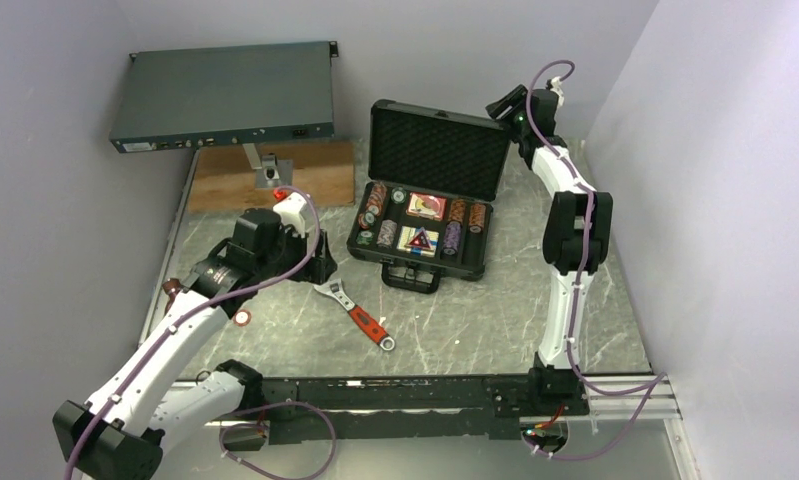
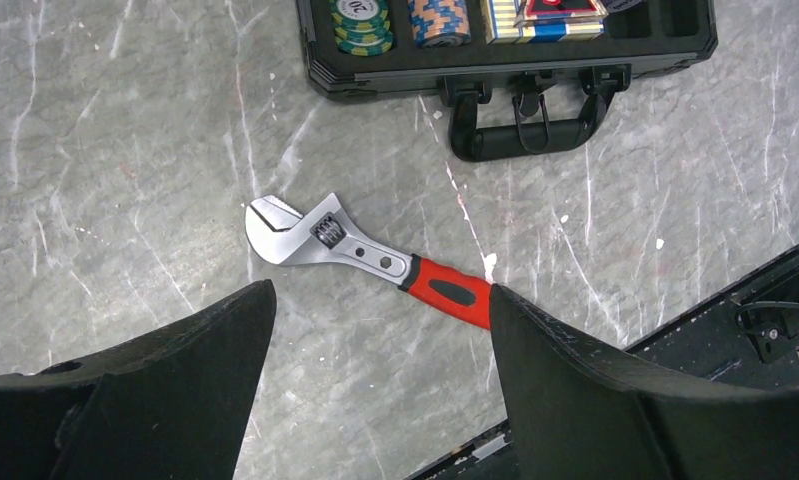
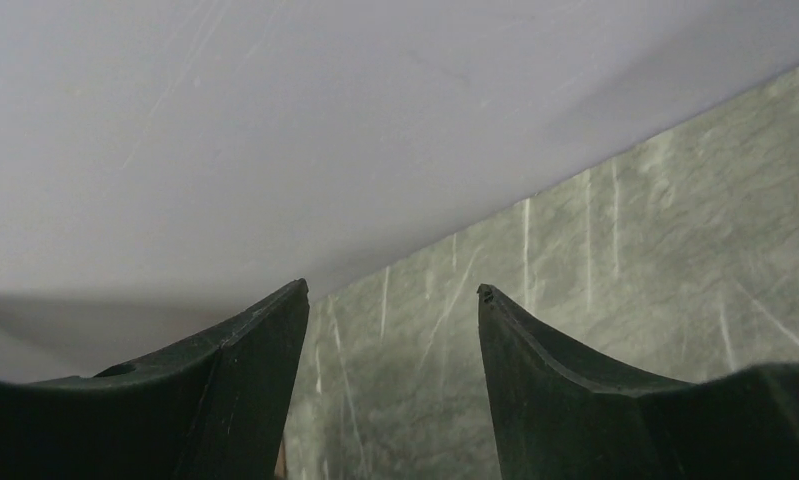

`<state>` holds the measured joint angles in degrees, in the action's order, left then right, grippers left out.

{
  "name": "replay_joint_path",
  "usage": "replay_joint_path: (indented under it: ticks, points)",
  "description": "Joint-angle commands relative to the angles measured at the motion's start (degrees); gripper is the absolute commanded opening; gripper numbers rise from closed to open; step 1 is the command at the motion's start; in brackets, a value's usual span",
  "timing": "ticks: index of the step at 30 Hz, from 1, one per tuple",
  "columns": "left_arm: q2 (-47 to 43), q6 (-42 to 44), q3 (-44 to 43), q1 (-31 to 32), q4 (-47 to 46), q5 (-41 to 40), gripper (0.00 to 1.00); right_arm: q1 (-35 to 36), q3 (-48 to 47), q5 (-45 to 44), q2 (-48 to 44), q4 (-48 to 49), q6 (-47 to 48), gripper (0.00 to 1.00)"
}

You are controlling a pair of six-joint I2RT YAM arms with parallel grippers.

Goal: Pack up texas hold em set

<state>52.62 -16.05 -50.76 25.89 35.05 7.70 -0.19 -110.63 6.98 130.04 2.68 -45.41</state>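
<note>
Grey marble table (image 2: 125,150) bears the case (image 2: 395,80) well beyond the left fingers (image 2: 195,360).

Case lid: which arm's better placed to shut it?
Right. The right claw sits by the top right corner of the upright lid; the left claw hovers over the wrench, away from it.

The grey marbled worktop (image 1: 475,320) carries an open black case (image 1: 437,152) near the middle, handle toward the near edge. A red-handled wrench (image 1: 360,315) lies flat just in front. A wooden board (image 1: 225,185) lies far left.
</note>
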Motion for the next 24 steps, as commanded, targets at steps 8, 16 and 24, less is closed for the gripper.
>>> replay_joint_path:
  ticks: [8, 16, 24]
  points:
    - [-0.10, 4.24, -1.43, -0.14, -0.82, 3.14, 0.85, 5.03, 9.13, 9.43, -14.75, 1.38, 3.90, 0.65]
    - [-1.73, 3.51, -0.36, -0.10, -0.02, 3.24, 0.86, 8.88, 23.51, 8.77, -28.60, -1.41, 6.62, 0.64]
    - [-3.82, 3.08, 0.67, 0.30, 0.75, 1.84, 0.86, 14.47, 45.54, 3.98, -44.86, -5.41, 6.37, 0.64]
